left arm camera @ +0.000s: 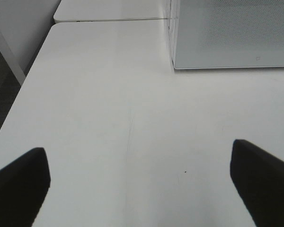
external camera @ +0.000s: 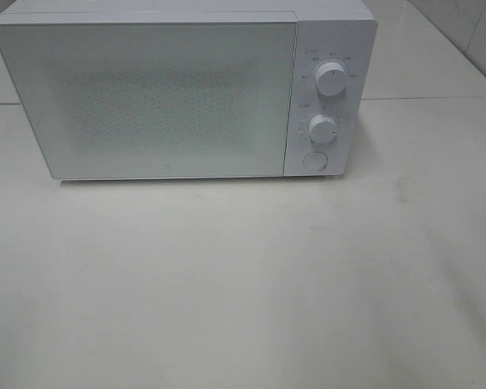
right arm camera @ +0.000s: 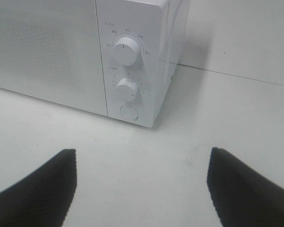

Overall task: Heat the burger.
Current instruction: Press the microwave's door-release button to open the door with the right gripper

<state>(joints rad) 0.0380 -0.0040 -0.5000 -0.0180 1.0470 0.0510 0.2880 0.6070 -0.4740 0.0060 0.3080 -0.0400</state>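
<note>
A boxy white microwave oven [external camera: 146, 97] with a dotted, frosted door stands on a pale white tabletop [external camera: 243, 284], and its door is closed flush. On the microwave's control panel, beside the door, sit a round white upper knob [external camera: 330, 79], a round white lower knob [external camera: 322, 128] below it, and a flat round white button [external camera: 313, 160] at the bottom.

The left gripper [left arm camera: 137, 149], with dark fingers, hangs above bare tabletop in front of the microwave, off the front corner farthest from the knobs. Its fingers are spread wide with nothing between them. The right gripper [right arm camera: 142, 153], also dark-fingered, hangs above the tabletop in front of the microwave's control-panel corner, facing the knobs and the button. Its fingers are likewise spread apart and hold nothing.

The burger shows in none of the three views. The frosted door lets nothing be made out behind it, so I cannot tell where the burger is.
</note>
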